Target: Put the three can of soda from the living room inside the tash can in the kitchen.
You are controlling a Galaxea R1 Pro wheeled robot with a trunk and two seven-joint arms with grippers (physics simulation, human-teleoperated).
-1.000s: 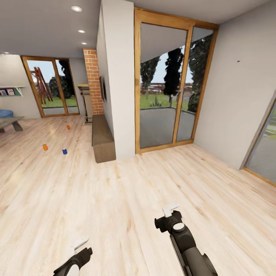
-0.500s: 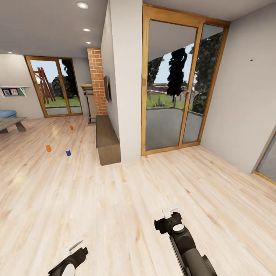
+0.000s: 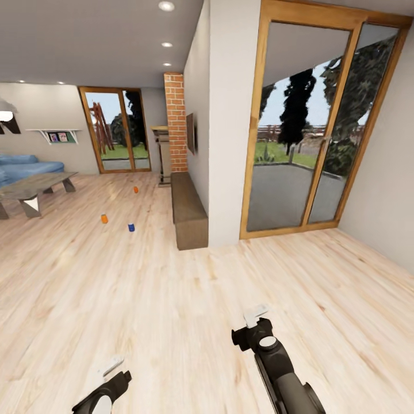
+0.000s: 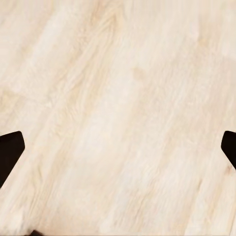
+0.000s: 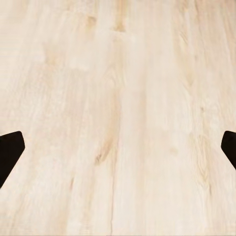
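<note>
Three cans of soda stand on the light wood floor of the living room, far ahead to my left: an orange can (image 3: 104, 218), a blue can (image 3: 131, 227) and a second orange can (image 3: 135, 189) farther back near the fireplace. My left gripper (image 3: 109, 367) hangs low at the view's bottom left, and my right gripper (image 3: 255, 316) at bottom centre. Both are far from the cans. In each wrist view the dark fingertips (image 4: 10, 150) (image 5: 10, 147) sit wide apart over bare floor, so left gripper (image 4: 118, 152) and right gripper (image 5: 118, 152) are open and hold nothing. The tash can is out of view.
A long low dark-wood cabinet (image 3: 188, 217) runs along a white wall end (image 3: 230, 132), with a brick fireplace (image 3: 176, 129) behind it. A grey coffee table (image 3: 34, 190) and a blue sofa (image 3: 29, 167) are at far left. Tall wood-framed glass doors (image 3: 305, 144) stand at the right.
The whole picture has slid to the right, so the camera has turned left; the sofa and coffee table have come into view. Both arms hold the same pose in the picture.
</note>
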